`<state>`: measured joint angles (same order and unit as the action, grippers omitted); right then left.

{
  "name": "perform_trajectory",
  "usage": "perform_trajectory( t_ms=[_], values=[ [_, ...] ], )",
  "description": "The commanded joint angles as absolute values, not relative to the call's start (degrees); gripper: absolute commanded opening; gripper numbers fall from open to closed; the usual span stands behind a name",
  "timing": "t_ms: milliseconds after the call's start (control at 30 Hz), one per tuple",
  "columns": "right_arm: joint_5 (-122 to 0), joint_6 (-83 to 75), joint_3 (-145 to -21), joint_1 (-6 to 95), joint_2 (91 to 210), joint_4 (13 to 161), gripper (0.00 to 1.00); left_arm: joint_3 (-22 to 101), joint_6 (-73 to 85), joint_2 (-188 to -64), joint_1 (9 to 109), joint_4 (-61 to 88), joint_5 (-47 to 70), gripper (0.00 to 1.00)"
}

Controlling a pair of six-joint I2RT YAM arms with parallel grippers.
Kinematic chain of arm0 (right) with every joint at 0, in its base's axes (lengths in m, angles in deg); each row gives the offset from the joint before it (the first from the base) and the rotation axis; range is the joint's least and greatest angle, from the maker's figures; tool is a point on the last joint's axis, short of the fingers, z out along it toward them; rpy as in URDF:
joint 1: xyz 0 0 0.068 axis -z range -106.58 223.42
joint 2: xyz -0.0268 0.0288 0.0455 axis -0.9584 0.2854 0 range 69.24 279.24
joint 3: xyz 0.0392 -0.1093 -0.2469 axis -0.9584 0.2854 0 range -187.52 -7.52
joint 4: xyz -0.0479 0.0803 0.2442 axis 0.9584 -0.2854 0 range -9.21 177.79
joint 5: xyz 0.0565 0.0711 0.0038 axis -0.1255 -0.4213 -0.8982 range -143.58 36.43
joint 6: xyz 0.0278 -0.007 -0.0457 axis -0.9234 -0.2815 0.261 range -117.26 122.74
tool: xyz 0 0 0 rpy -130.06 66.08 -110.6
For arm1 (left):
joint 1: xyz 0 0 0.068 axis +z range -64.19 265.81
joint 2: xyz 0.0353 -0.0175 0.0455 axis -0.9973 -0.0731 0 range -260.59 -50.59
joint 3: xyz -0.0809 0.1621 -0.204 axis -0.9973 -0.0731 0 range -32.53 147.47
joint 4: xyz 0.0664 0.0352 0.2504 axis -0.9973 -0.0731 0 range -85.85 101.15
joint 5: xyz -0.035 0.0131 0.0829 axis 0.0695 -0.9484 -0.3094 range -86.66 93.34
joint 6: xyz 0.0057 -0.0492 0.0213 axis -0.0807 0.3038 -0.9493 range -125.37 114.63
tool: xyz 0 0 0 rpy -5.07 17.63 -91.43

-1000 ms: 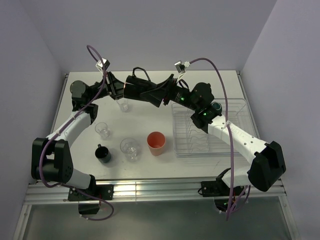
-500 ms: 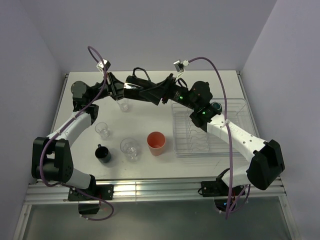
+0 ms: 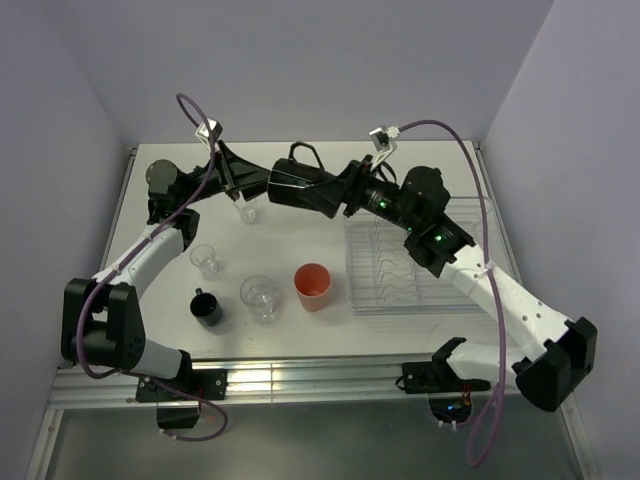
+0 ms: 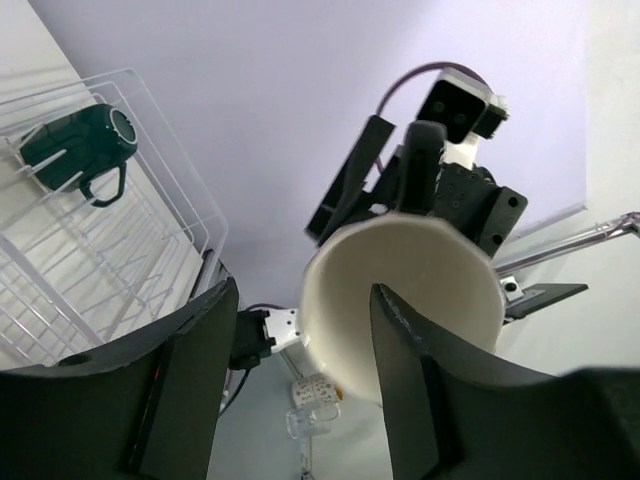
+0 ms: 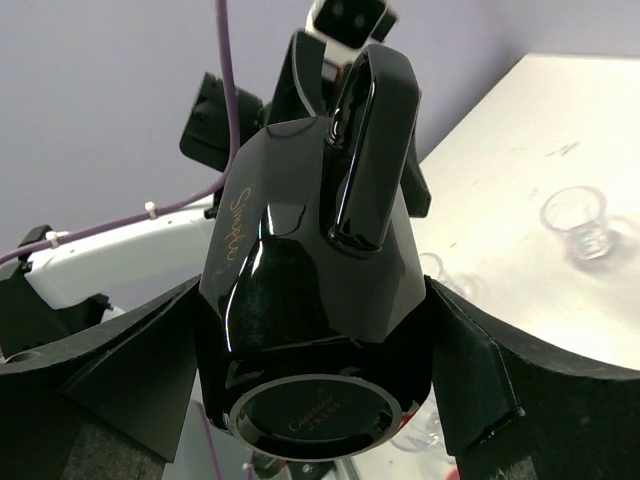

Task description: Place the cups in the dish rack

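A black mug with a cream inside hangs in the air over the back of the table, lying sideways. My right gripper is shut on its base end; in the right wrist view the mug fills the gap between the fingers, handle up. My left gripper is open at the mug's mouth; one finger stands before the cream opening, the other outside the rim. The dish rack lies at the right and holds a dark green mug.
On the table stand a salmon cup, a small black mug and three clear glasses. The last glass sits under the left arm. Walls close the table's left, back and right.
My left gripper has opened off the mug's rim. My right gripper has closed on the mug's base, and the right arm has swung a little to the right with it.
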<state>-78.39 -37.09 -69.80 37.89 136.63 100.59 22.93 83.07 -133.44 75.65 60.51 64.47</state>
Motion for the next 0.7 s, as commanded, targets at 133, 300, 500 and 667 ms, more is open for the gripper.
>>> perform_trajectory(
  t_ms=[133,300,500,667],
  values=[
    [-69.9,-29.9,-75.9,44.1,127.9,85.3,0.00,26.7,66.2,-129.7,78.4,40.0,60.1,0.62],
    [-59.3,-22.9,-81.3,52.4,125.2,63.9,0.00,33.8,48.2,-127.7,79.4,12.0,47.0,0.62],
    [-42.3,-16.4,-89.1,64.3,128.9,44.6,0.00,32.1,43.3,-121.6,78.3,-3.9,36.9,0.63],
    [-35.9,-15.7,-90.1,69.4,134.1,39.5,0.00,29.4,38.9,-116.6,76.8,-10.0,34.3,0.63]
  ],
)
